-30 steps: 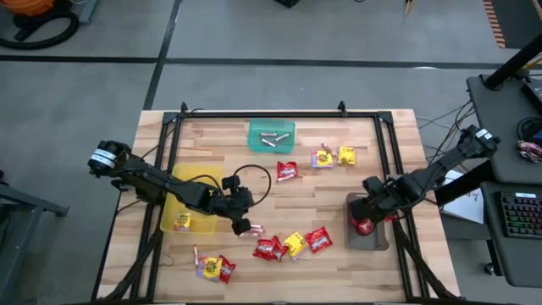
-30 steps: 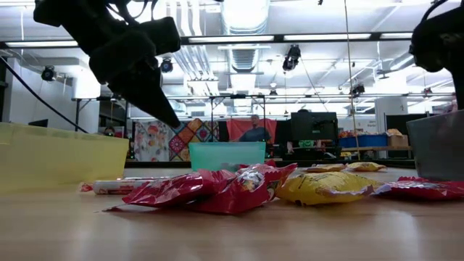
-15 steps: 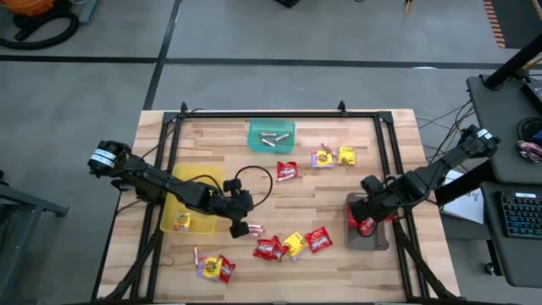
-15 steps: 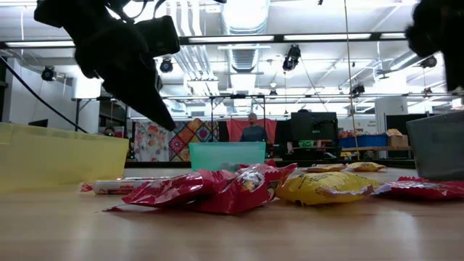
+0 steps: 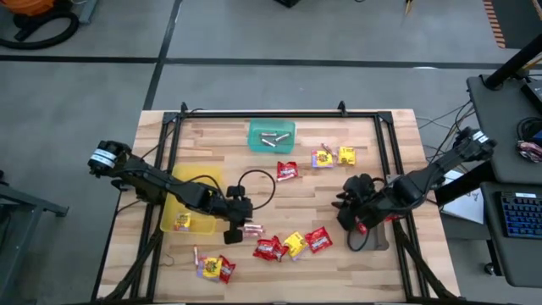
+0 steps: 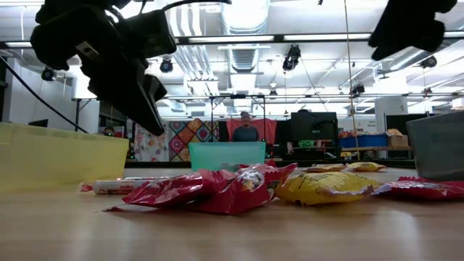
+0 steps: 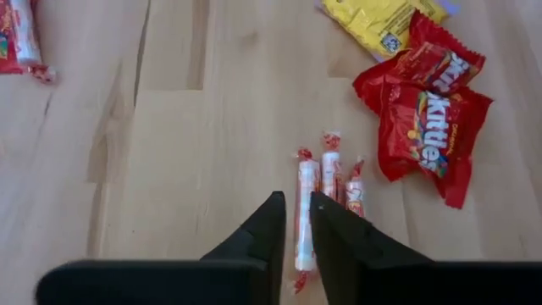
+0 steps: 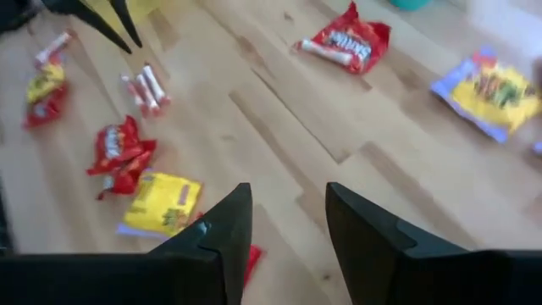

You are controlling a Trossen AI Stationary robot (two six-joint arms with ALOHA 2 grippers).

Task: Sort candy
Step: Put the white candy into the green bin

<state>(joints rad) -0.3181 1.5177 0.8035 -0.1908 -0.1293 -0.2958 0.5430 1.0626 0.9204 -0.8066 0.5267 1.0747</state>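
left wrist: three slim twisted candy rolls (image 7: 329, 199), woodgrain table (image 7: 169, 152).

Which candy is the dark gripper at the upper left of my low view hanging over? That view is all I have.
Observer: That is the left gripper. It hangs over three pinkish rolls lying side by side on the wood.
Operator: Are its jaws on one?
Observer: No. The jaws stand slightly apart above the rolls and hold nothing.
Operator: And the other arm?
Observer: The right gripper is open and empty, just off the grey tray on the side toward the table's middle.
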